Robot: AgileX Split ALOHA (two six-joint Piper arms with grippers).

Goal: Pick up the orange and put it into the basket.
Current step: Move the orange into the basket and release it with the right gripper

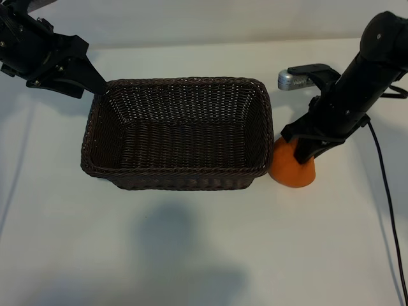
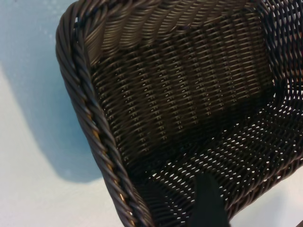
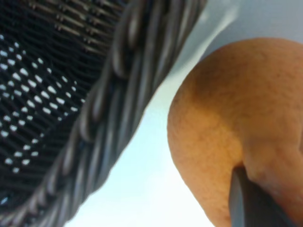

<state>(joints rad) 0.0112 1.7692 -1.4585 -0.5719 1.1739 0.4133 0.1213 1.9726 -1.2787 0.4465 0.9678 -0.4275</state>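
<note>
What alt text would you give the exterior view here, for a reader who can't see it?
The right gripper reaches down onto the orange, which sits on the white table against the right end of an empty dark wicker basket. The left gripper hovers at the basket's far left corner.

A plain white table (image 1: pixel 191 255) fills the scene, evenly lit, with soft grey shadows across its near part.

— What sort of place is this?
— A lab-style robot test bench: a plain matte white tabletop (image 1: pixel 191 255), two black jointed robot arms, left (image 1: pixel 44 54) and right (image 1: pixel 357 95), and a thin black cable (image 1: pixel 390 197) trailing at the right.
</note>
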